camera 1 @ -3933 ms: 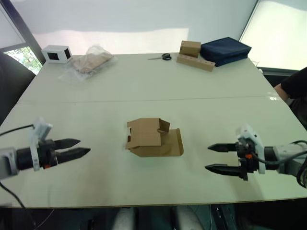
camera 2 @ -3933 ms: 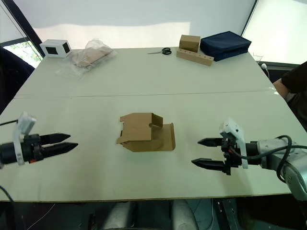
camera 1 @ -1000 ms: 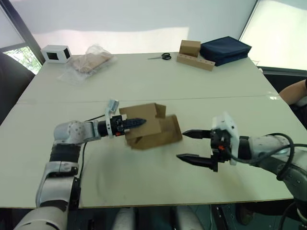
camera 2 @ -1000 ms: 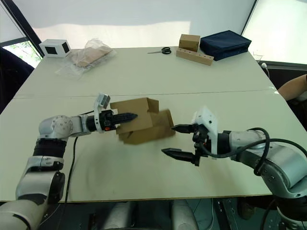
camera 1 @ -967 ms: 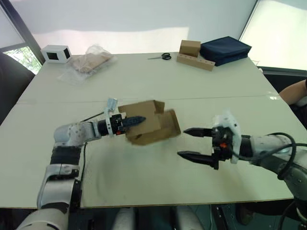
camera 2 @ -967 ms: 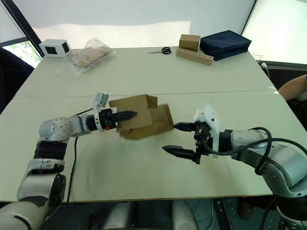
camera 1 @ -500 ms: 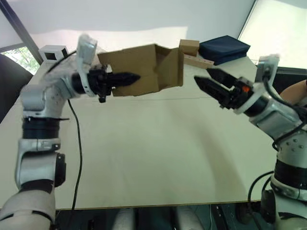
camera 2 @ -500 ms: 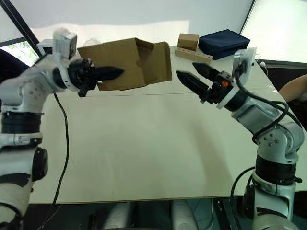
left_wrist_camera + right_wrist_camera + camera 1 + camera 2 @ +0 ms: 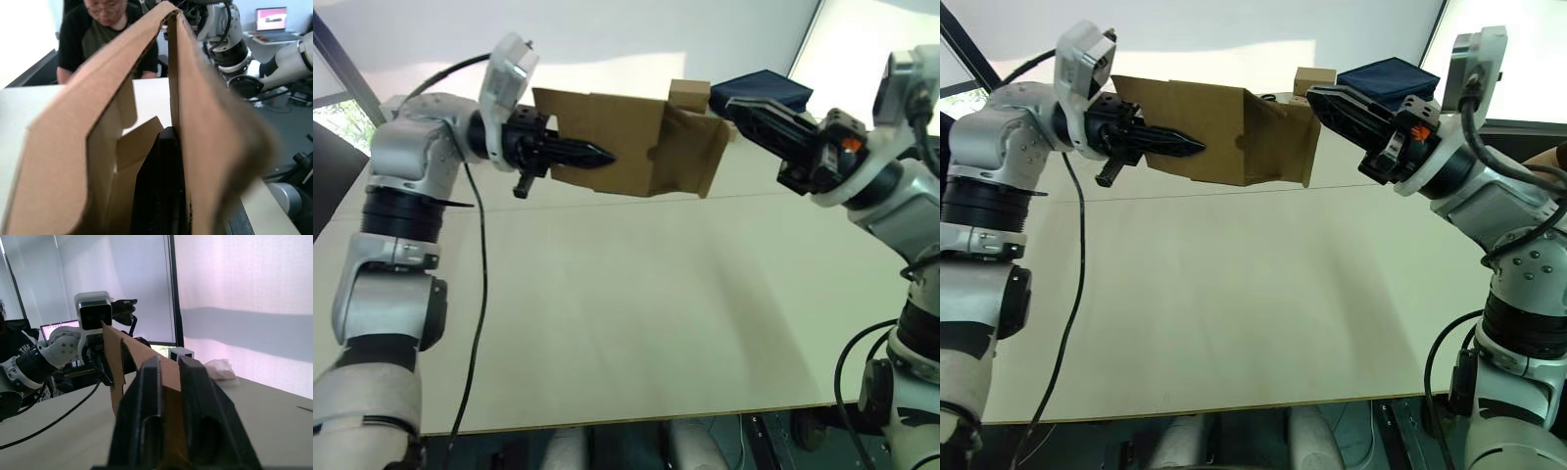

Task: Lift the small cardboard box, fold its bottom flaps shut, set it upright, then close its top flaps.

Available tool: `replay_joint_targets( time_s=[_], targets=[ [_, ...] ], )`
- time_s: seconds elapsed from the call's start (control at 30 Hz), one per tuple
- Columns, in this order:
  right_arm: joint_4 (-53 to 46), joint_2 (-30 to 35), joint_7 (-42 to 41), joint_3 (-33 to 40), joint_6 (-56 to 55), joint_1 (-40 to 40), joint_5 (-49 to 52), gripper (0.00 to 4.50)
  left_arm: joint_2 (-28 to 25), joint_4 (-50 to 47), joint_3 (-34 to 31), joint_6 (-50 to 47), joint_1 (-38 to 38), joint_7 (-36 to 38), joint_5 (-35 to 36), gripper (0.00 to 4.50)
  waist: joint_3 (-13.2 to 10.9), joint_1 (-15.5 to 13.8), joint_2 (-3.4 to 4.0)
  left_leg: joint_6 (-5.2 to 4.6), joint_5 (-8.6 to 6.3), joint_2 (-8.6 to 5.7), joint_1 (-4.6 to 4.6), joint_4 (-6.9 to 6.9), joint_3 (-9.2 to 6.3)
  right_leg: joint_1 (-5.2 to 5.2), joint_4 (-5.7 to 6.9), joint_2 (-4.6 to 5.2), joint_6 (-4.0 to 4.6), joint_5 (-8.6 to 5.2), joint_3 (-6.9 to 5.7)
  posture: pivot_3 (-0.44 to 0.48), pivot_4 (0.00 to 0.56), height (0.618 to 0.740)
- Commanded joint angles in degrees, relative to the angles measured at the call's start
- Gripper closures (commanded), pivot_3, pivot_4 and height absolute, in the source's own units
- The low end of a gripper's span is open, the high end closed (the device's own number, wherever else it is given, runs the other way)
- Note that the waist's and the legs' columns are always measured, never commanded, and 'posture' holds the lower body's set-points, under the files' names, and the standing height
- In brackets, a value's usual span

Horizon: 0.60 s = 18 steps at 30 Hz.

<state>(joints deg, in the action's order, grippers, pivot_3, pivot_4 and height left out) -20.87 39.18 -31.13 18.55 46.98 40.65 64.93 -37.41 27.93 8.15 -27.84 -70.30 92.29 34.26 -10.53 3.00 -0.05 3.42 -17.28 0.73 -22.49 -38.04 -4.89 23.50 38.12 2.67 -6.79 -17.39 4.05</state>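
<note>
In front of me lies a wide, pale cream table (image 9: pixel 636 323), its near half bare. At its far edge rests a dark navy fabric case (image 9: pixel 1386 78), and just beside it a small tan cardboard block (image 9: pixel 1308 76) (its lower part is hidden). Past the table, a person in a black T-shirt (image 9: pixel 80 39) sits facing me. Further back stands a laptop with a lit screen (image 9: pixel 270 18).
</note>
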Motion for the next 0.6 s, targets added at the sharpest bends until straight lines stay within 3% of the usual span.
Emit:
replay_joint_targets(
  time_s=[0.03, 0.6],
  targets=[
    [-1.6, -0.7, 0.7, -1.4, -2.3, 0.5, -2.6, 4.46, 0.2, -2.6, -2.5, -0.2, 0.2, 0.2, 0.7, 4.50, 0.0, 0.2, 0.00, 0.01, 0.00, 0.00, 0.00, 0.00, 0.00, 0.00, 0.00, 0.00, 0.00, 0.00, 0.00, 0.000, 0.150, 0.740],
    [-1.7, -9.6, 3.1, -8.3, -6.8, 1.4, -9.2, 4.46, 5.9, -8.9, -8.4, -7.1, 3.9, -6.3, 3.3, 4.50, 0.0, 0.5, 0.00, 0.16, 0.09, -0.01, -0.02, -0.03, -0.02, 0.00, 0.02, 0.04, 0.00, 0.00, 0.00, 0.000, 0.150, 0.740]
  ],
)
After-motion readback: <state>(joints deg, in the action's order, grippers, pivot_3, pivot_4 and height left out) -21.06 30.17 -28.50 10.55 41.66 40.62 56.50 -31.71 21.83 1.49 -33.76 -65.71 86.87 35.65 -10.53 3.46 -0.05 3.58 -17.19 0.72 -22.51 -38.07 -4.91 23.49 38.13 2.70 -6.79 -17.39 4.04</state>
